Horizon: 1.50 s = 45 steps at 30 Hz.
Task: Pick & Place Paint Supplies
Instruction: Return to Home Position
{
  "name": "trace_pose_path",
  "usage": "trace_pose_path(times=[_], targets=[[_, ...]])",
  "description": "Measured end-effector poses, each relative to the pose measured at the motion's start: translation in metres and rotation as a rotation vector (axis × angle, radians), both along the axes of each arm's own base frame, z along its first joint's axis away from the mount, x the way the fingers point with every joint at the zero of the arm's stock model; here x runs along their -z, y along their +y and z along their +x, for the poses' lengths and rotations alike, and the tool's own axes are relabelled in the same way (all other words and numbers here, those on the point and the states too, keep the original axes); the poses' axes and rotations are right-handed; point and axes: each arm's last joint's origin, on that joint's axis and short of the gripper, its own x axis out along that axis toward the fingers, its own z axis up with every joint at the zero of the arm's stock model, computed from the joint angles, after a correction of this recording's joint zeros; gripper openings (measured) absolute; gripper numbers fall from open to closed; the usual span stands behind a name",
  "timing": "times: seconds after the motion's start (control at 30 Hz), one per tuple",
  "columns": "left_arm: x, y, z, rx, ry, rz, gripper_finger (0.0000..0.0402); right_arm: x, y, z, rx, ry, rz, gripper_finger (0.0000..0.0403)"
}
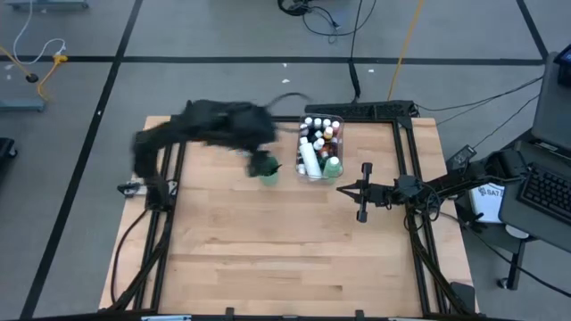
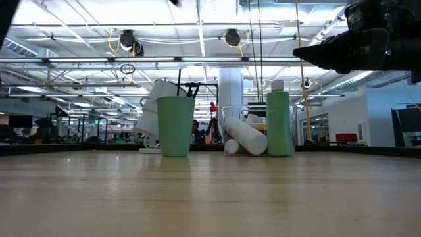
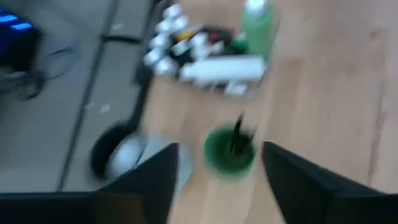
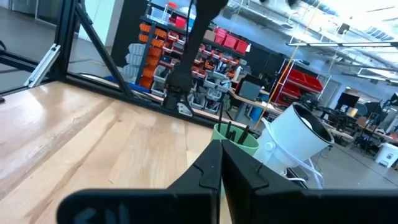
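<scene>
Dark, blunt fingers of the left gripper (image 3: 219,147) stand spread wide and hold nothing. It hangs above a smooth green cup (image 3: 229,151), round-mouthed and straight-walled, which shows in the gap between them. Thin dark-handled brushes (image 3: 237,133) stand in that cup, long axes near upright, ends poking above the rim, well below the spread fingers.

Beyond the cup sits the clear tub (image 1: 337,121), rectangular and thin-walled, on the pale wooden table (image 1: 268,250). Small bottles (image 1: 317,130) with white and coloured caps stand packed upright in its far part. At the tub's near end the large white bottle (image 2: 246,135), a plain matte cylinder, lies tilted on its side with its lower end against the large green bottle (image 2: 278,123). That green bottle stands upright, white cap pointing up, in the corner nearest the right arm.

A pale jug (image 2: 152,110) leans tilted behind the cup, its open mouth turned upward and aside.

On the tub's other side the right gripper (image 4: 221,163) hovers over the table, near the tub, its two fingers pressed together, empty, aimed toward the cup and jug.
</scene>
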Motion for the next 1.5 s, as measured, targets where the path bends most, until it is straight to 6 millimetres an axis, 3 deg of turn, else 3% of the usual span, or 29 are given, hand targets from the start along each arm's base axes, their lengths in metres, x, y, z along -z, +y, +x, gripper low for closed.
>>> trace_pose_path(times=[0.13,0.23,0.3,0.5,0.7,1.0,1.13,1.37,1.5], targets=[[-0.029,-0.039,-0.061,-0.031,-0.123,0.039,0.0133,0.0,0.0,0.0,0.0,0.0,0.0,0.0002],[-0.027,-0.061,-0.104,-0.003,-0.214,0.071,0.0049,0.0,0.0,0.0,-0.001,0.0,0.006,0.0002],[-0.014,-0.072,-0.13,0.011,-0.285,0.085,0.0013,0.0,0.0,0.0,-0.002,-0.002,0.017,0.0002],[0.05,-0.089,-0.16,0.24,-0.526,0.064,0.0029,0.0,-0.001,0.0,0.003,0.001,0.019,0.0002],[0.127,-0.09,-0.177,0.524,-0.731,0.102,0.0006,0.0,-0.001,0.0,0.0,-0.003,0.044,0.0002],[0.208,-0.073,-0.216,0.55,-0.834,0.092,0.0003,0.001,0.002,0.0,-0.095,0.0,0.166,0.0001],[0.212,-0.065,-0.231,0.5,-0.936,0.124,0.0003,0.001,-0.001,0.001,-0.078,0.007,0.166,0.0001],[0.191,-0.05,-0.26,0.505,-1.11,0.145,0.0001,-0.013,-0.017,-0.012,-0.047,-0.05,0.224,0.0],[0.198,-0.05,-0.256,0.538,-1.157,0.27,0.0001,-0.015,-0.023,-0.023,-0.117,-0.008,0.266,0.0]])
